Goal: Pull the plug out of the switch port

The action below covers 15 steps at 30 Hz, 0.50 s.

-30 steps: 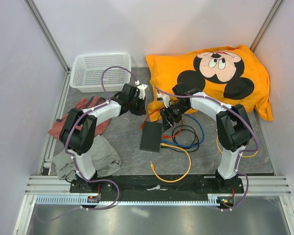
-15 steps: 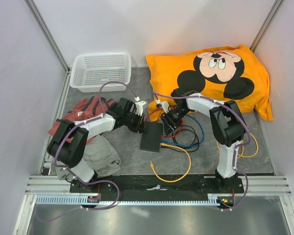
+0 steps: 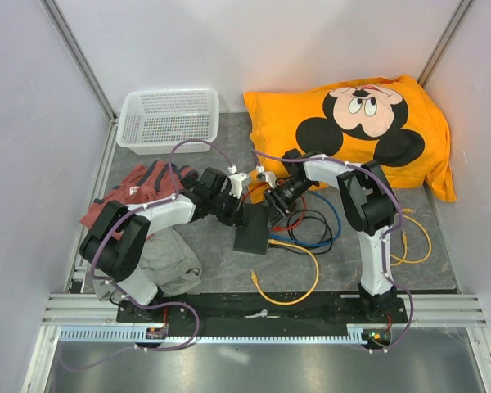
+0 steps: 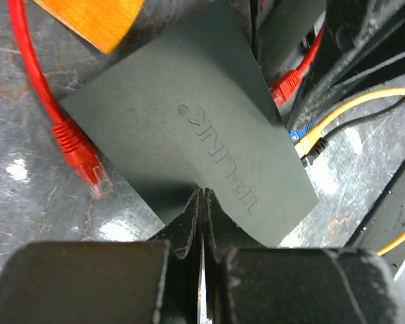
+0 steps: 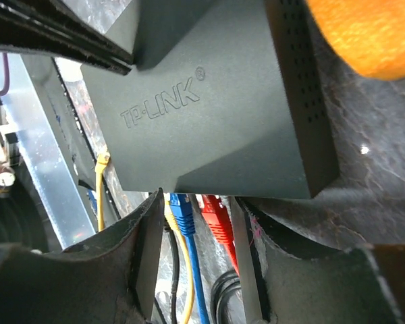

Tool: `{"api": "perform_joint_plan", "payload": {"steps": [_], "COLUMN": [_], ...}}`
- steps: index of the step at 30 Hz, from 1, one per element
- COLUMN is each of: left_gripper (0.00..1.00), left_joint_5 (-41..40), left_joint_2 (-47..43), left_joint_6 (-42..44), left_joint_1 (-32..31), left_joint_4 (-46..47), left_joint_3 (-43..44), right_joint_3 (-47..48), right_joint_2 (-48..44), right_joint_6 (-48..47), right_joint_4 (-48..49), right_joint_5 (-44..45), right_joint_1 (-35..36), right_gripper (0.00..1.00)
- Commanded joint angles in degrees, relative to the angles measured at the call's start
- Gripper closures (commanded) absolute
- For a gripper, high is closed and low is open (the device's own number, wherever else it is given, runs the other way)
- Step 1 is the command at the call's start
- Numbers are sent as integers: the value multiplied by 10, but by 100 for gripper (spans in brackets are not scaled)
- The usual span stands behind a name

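Arms reached switch [image 3: 251,229], lengthwise near-far; left claw [image 4: 201,194] closed, right claw [image 5: 196,206] parted.

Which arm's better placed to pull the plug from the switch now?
Right. The right gripper is open, jaws straddling the blue plug and red plug at the switch port edge. The left gripper is shut, tips at a plugless edge.

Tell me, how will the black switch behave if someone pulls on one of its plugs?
The switch looks rigid, thin and probably light, so it would likely slide on the smooth table unless pinned. Being flat, it seems unlikely to tip.
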Motion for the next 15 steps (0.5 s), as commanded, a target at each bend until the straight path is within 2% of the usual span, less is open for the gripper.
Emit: {"api": "perform_joint_plan", "payload": {"steps": [1, 15], "left_gripper": [98, 98], "left_joint_5": [-38, -39], "left_joint_2": [13, 10], "left_joint_6": [-2, -1], "left_joint_1": [0, 0], "left_joint_4": [6, 11], "left_joint_3": [-9, -12], "right_joint_3": [4, 14], "right_joint_2": [25, 43], "right_joint_6": [-39, -85], "right_joint_4": [-10, -19], "right_joint_5": [3, 55], "right_joint_1": [2, -1], "right_gripper": [49, 53]}}
